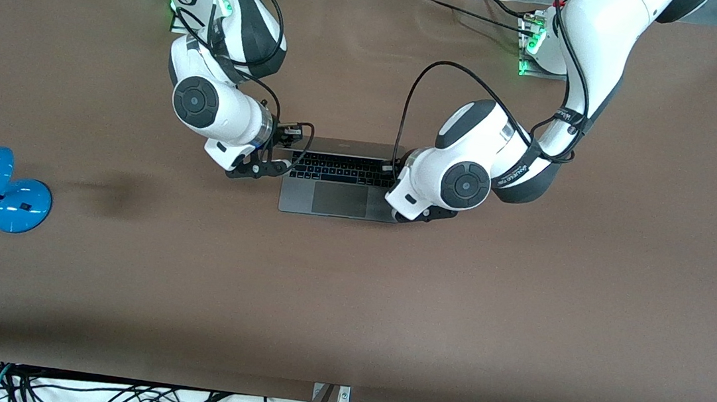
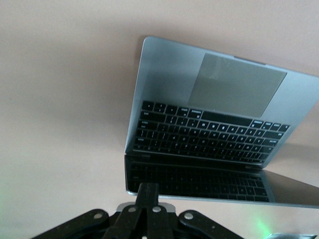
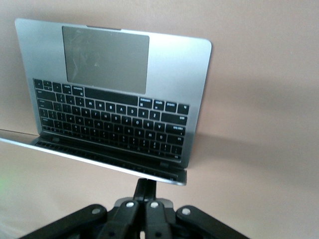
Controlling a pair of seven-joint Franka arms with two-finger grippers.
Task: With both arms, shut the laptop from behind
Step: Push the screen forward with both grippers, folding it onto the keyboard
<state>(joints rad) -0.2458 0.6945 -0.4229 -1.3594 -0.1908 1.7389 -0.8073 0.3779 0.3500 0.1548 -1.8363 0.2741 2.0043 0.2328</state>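
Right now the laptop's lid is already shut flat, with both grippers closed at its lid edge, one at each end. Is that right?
Not quite. The laptop is open: both wrist views show its keyboard and trackpad under the raised lid. The rest holds: the left gripper and right gripper are shut, each at one end of the lid's edge.

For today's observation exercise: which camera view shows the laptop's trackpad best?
The right wrist view: the whole trackpad shows large and unobstructed above the keyboard. The left wrist view shows it whole but more slanted. In the front view it is small, with the left arm covering one corner of the laptop.
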